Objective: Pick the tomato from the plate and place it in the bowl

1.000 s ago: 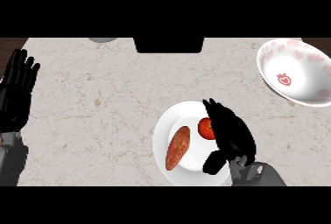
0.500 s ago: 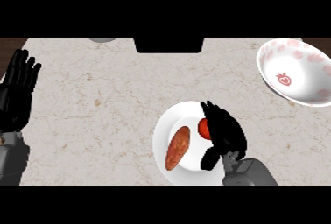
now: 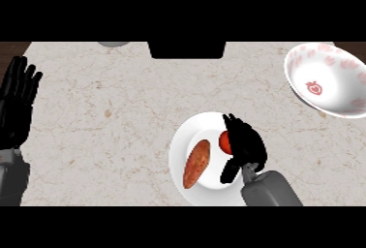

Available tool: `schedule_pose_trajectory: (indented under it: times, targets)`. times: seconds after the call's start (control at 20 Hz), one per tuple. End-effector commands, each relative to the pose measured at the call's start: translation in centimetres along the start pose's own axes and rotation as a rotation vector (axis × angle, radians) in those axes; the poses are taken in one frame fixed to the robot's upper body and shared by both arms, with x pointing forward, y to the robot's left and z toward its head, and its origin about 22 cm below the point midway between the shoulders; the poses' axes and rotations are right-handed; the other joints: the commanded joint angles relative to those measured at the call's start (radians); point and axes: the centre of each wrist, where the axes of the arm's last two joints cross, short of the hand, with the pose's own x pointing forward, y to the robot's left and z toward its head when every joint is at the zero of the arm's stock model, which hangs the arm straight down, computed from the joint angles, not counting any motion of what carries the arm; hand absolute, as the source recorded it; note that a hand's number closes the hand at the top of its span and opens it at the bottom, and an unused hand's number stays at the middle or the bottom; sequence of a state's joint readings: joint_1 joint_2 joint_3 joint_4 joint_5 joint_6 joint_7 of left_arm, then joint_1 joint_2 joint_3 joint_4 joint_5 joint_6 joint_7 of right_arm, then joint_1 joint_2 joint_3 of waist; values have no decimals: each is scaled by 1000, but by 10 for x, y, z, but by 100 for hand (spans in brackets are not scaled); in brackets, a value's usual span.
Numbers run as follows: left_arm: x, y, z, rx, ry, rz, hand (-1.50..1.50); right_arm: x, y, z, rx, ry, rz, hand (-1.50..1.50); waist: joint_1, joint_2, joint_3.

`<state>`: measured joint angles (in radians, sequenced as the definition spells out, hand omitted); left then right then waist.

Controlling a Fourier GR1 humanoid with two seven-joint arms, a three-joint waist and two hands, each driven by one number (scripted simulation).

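Observation:
A red tomato lies on the white plate at the counter's lower middle, partly covered by my right hand. That hand reaches over the plate's right side, its fingers straight and lying against the tomato's right side, thumb pointing down. Next to the tomato on the plate lies an orange sweet potato. The white bowl with pink strawberry prints stands at the upper right, apart from the plate. My left hand rests open at the left edge, fingers up.
A dark rectangular object sits at the counter's far edge in the middle. A grey round thing peeks in beside it at the top left. Bare marbled counter lies between the plate and the bowl.
My right hand has slid left and slightly down over the plate, now covering more of the tomato. The left hand, plate and bowl have not moved.

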<state>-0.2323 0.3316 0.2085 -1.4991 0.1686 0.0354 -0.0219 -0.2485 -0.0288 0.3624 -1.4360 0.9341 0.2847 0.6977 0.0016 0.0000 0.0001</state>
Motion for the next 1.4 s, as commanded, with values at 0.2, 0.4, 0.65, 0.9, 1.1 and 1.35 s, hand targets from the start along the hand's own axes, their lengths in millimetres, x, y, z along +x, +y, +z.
schedule_pose_trajectory:
  times: [0.2, 0.4, 0.65, 0.9, 1.1, 1.35]
  targets:
    - [9, 0, -5, -9, -2, -9, 0, -31, -4, -23, -19, -23, 26, 150, -1, 0, 0]
    - [6, 1, 15, -6, 7, 6, 0, -39, 14, -21, -113, -72, 37, 150, 2, -1, 0]
    - [-17, 12, 6, 2, -1, -1, 0, -34, 8, -25, -138, -95, 47, 150, -1, 1, 0]
    - [-2, 6, 0, 50, 4, -9, 0, -195, -67, -12, -171, 77, 99, 150, -59, 0, 2]
    - [-8, 13, 10, 91, 21, -20, 0, -288, -118, 15, -191, 242, 131, 150, -105, 2, 7]
    - [-4, 23, 10, 86, 15, -25, 0, -376, -184, 72, -273, 259, 123, 150, -81, 2, 10]
